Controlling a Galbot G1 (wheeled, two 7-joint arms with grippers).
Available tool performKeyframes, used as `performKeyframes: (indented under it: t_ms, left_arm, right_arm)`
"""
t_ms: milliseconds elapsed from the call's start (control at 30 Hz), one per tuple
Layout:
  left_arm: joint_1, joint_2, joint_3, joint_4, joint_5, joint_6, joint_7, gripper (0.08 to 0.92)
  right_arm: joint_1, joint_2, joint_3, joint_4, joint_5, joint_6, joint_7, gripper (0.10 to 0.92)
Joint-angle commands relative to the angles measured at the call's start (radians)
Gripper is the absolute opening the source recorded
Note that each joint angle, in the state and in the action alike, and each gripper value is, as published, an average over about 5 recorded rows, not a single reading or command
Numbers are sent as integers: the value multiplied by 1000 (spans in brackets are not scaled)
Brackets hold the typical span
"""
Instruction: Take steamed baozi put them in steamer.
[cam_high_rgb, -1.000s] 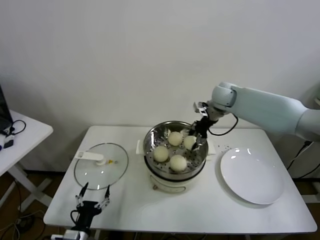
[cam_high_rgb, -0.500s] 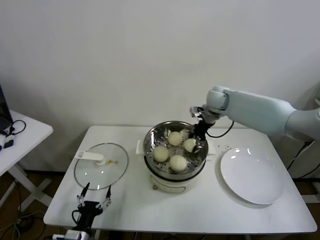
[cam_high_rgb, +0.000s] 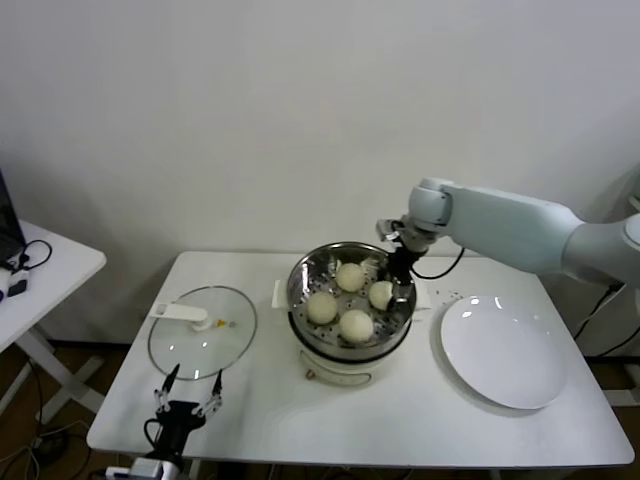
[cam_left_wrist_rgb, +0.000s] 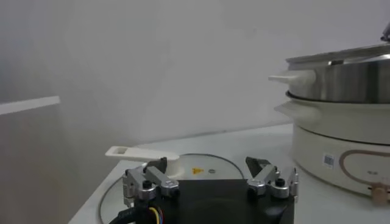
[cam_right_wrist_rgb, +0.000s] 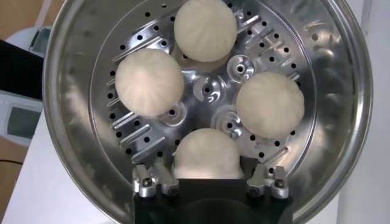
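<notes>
The steamer (cam_high_rgb: 298, 283) is a shiny perforated basket on a white cooker base (cam_high_rgb: 340, 362) at the table's middle. Four cream-white baozi lie in it: a far one (cam_high_rgb: 350, 276), a left one (cam_high_rgb: 322, 307), a near one (cam_high_rgb: 357, 325) and a right one (cam_high_rgb: 381, 294). My right gripper (cam_high_rgb: 400, 272) hangs over the basket's right side. In the right wrist view its jaws (cam_right_wrist_rgb: 208, 180) stand open on either side of one baozi (cam_right_wrist_rgb: 207, 153), which rests on the basket floor (cam_right_wrist_rgb: 210, 91). My left gripper (cam_high_rgb: 186, 392) is open and empty, low at the table's front left.
A flat glass lid (cam_high_rgb: 202, 335) with a white handle lies left of the steamer; it also shows in the left wrist view (cam_left_wrist_rgb: 201, 163). A white round plate (cam_high_rgb: 505, 350) lies on the right. The steamer's side (cam_left_wrist_rgb: 341, 67) shows in the left wrist view.
My right arm has swung a little to the left and its gripper has lowered slightly over the steamer. The right baozi has settled lower in the basket. The left arm has not moved.
</notes>
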Motion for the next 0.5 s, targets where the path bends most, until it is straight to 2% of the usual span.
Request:
performKeyframes:
  t_ms: [33, 133, 500]
  left_arm:
    - [-1, 1, 1, 0, 1, 2, 0, 823]
    - [-1, 1, 2, 0, 1, 2, 0, 823]
    - [-5, -1, 11, -1, 5, 4, 0, 823]
  right_arm:
    - [2, 1, 0, 4, 5, 3, 4, 791]
    - [23, -6, -1, 19, 25, 5, -1, 818]
    - [158, -116, -7, 133, 122, 31, -9, 823]
